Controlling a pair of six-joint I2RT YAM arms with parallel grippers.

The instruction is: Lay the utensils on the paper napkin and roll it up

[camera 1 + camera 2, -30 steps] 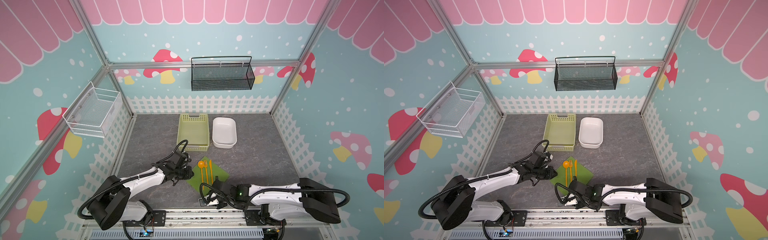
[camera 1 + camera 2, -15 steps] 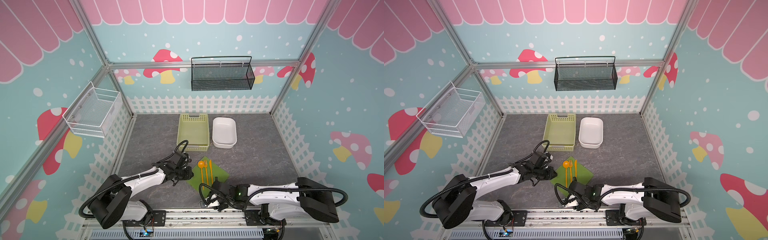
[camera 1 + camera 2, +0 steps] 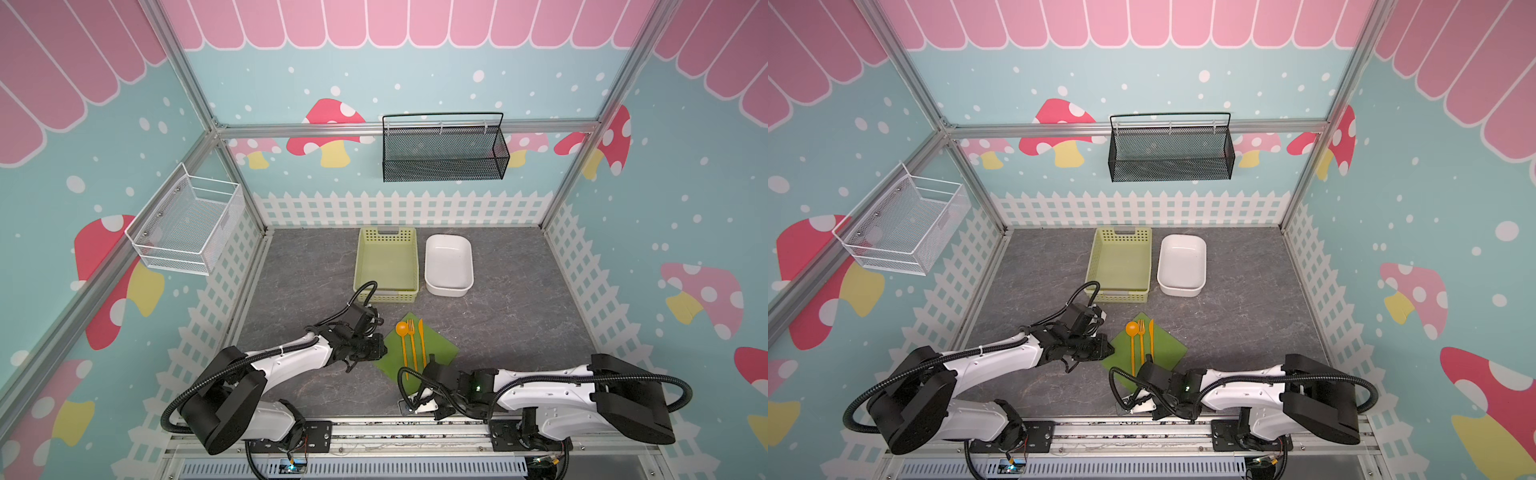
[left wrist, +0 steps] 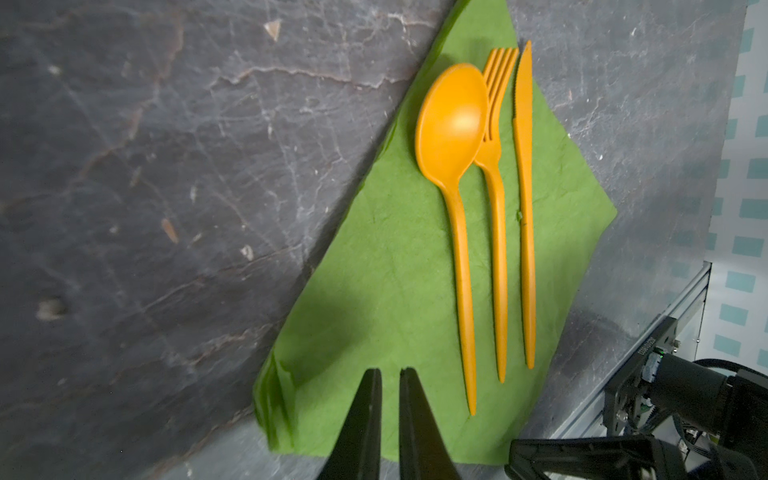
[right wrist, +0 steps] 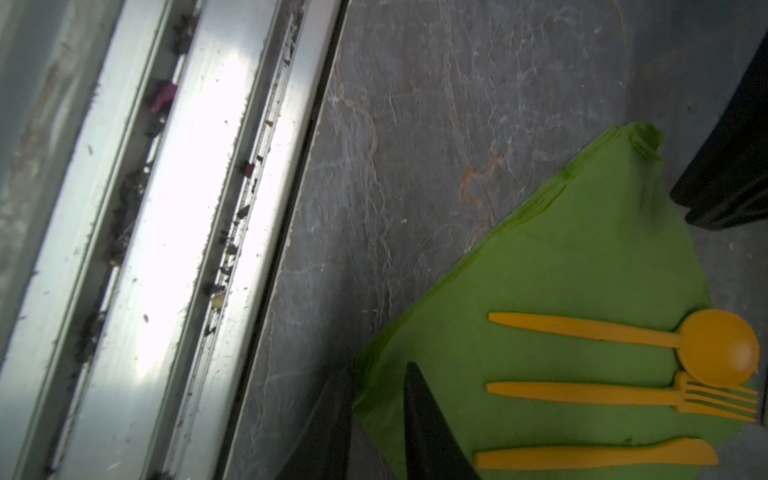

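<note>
Fingers (image 5: 424,428) of the right gripper (image 5: 380,370) are set astride the corner of the paper napkin (image 3: 440,351) nearest the front edge of the surface (image 3: 519,324), with a narrow gap between them. The paper is not yet clamped. Fingers (image 4: 365,415) of the left gripper (image 4: 390,370) are drawn almost together above the napkin's left corner, and nothing is seen gripped.

The napkin is laid as a diamond near the front edge, about mid-width. On it the utensils (image 4: 498,249) are laid side by side, heads toward the back edge: spoon (image 3: 402,328), fork (image 3: 411,332), knife (image 3: 421,336). The spoon bowl is overlapped on the fork tines, and the knife is kept just apart.

Placement is judged complete, and rolling is the step in hand. A firm pinch on the front corner is called for next. A lift over the handles is then required, with the sheet held so that the utensils are not shifted.
</note>
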